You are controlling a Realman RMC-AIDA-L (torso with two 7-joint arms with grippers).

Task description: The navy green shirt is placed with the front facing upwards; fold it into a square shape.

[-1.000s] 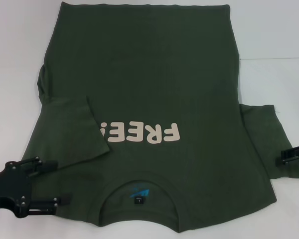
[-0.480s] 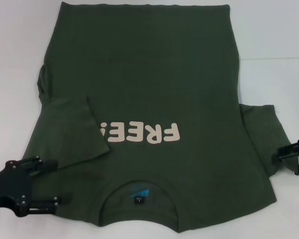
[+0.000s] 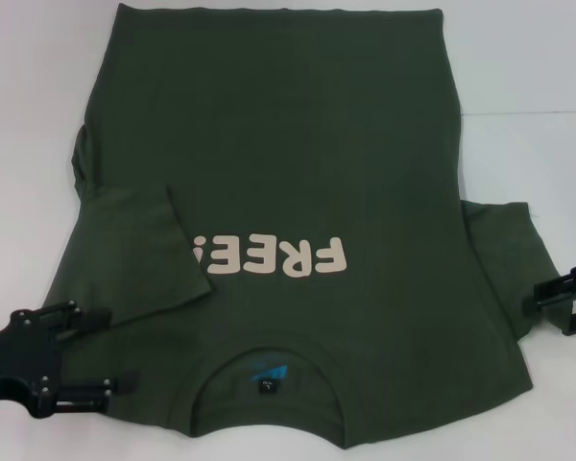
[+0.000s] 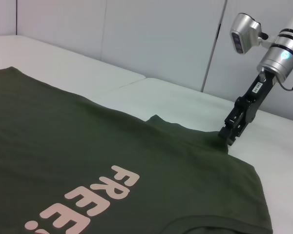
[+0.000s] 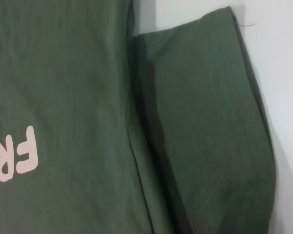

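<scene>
The left end effector [image 3: 91, 351] is held low with fingers spread beside the navy green shirt's [image 3: 288, 173] folded-in sleeve. The right end effector [image 3: 547, 305] is set on the opposite sleeve's edge; its finger spacing cannot be told. The shirt is spread front-up on the white table [image 3: 538, 86].

White table [image 3: 538, 77] w/ seam; grey wall panels [image 4: 151, 39] behind.

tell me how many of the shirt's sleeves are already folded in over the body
1. The left sleeve of the navy green shirt lies folded over the chest. The right sleeve lies spread on the table, beside the right gripper.
</scene>
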